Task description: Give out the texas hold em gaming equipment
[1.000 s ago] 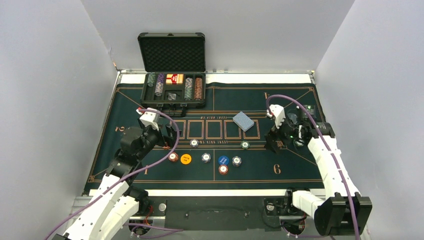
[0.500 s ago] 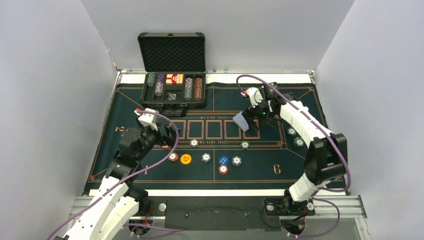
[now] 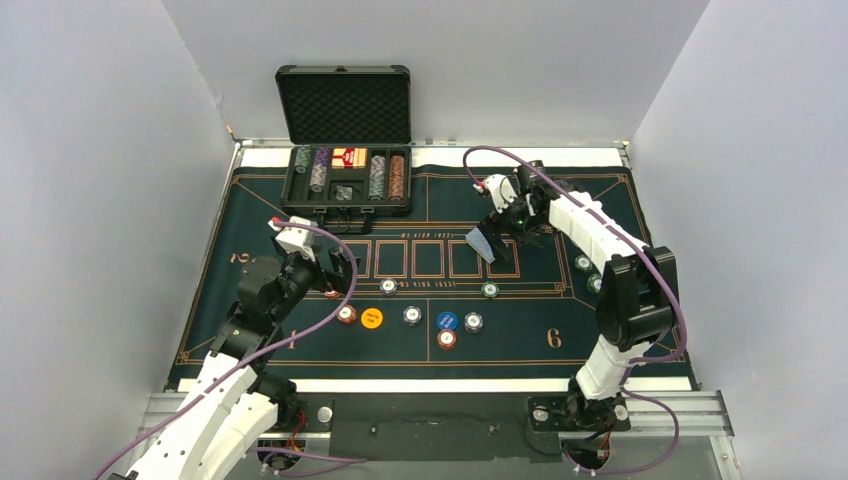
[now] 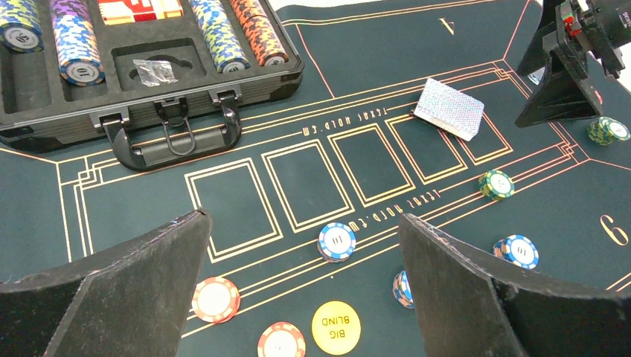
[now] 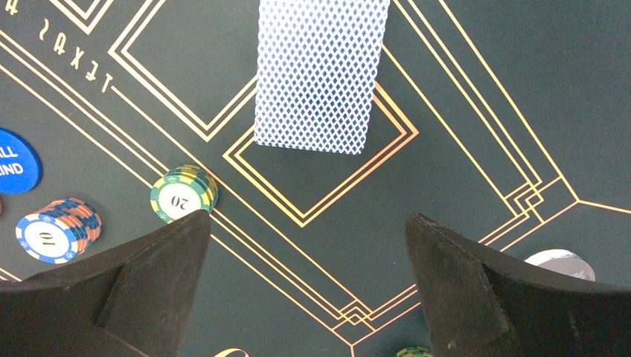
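one card deck [image 4: 449,109], long axis running diagonally

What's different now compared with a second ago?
The right arm swung from the table's right side toward the far middle, so the right tool now hangs open near the blue-backed deck of cards, gripping nothing. Nothing was picked up or released. The left tool, also open, the chips and the black case stayed put.

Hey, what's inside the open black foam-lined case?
Rows of striped poker chips, red card boxes and a small shiny clear piece that I can't identify. Anything beneath the chip rows is hidden.
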`<move>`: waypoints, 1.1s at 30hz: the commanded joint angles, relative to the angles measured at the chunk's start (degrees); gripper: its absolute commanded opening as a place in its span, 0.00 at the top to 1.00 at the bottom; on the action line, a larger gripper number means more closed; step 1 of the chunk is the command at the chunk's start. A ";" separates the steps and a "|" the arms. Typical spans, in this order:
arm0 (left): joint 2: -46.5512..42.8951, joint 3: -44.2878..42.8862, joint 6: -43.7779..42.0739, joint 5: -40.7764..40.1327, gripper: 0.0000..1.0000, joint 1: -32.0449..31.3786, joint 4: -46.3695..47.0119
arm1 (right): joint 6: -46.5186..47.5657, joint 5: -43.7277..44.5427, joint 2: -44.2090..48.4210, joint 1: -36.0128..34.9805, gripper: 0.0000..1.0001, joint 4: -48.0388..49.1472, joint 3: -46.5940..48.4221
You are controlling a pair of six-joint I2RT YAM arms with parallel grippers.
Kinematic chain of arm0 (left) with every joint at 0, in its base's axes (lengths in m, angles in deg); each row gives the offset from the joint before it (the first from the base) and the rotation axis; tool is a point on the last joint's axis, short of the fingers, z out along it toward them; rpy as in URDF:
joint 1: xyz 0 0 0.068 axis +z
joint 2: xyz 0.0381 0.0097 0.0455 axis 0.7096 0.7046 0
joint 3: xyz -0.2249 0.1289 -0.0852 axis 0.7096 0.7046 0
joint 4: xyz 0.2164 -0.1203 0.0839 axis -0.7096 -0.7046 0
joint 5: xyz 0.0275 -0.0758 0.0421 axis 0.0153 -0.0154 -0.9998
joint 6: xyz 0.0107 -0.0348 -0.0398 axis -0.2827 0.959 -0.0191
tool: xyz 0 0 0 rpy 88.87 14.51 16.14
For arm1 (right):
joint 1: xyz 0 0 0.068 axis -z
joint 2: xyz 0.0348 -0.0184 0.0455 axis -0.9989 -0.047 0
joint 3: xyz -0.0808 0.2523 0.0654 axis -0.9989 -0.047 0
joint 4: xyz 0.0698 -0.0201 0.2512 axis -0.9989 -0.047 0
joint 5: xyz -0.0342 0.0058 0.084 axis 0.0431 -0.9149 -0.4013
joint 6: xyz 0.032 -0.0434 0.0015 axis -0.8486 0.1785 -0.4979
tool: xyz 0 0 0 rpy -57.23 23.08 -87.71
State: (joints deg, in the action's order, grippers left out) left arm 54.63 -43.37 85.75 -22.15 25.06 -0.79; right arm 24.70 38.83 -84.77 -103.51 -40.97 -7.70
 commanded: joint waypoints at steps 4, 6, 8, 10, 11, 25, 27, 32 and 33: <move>-0.12 -1.61 -0.32 -0.17 0.03 0.28 2.36 | 4.71 -4.44 3.53 -0.21 0.00 -0.11 2.20; -0.05 -1.60 -0.37 -0.38 0.03 0.28 2.29 | 5.31 -5.32 3.88 -0.30 0.00 0.51 1.34; 0.09 -1.60 -0.47 -0.51 0.03 0.28 2.25 | 4.92 -5.18 4.07 -0.34 0.00 1.98 0.20; 0.15 -1.67 -0.55 -0.69 0.03 0.28 2.17 | 3.90 -4.62 4.05 -0.32 0.00 3.42 -0.49; -0.04 -1.68 -0.56 -0.90 0.03 0.28 2.01 | 3.50 -4.22 3.90 -0.27 0.00 4.24 -0.67; -0.07 -1.86 -1.00 -1.46 0.03 0.28 1.75 | -4.63 2.39 -6.48 -2.42 0.00 4.84 4.55; 0.10 -1.86 -1.05 -1.47 0.03 0.28 1.71 | -5.17 3.25 -8.14 -2.43 0.00 4.45 5.72; 0.51 -1.85 -1.18 -1.47 0.03 0.32 1.73 | -5.77 2.98 -10.50 -2.63 0.00 3.98 7.25; 0.59 -1.85 -1.23 -1.54 0.03 0.33 1.76 | -5.78 3.01 -10.80 -2.66 0.00 3.92 7.29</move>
State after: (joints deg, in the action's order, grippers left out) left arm 55.09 -43.37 85.14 -23.24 25.06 -0.83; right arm 20.22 40.84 -95.54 -105.78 -37.23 -3.26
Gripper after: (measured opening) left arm 0.972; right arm 0.997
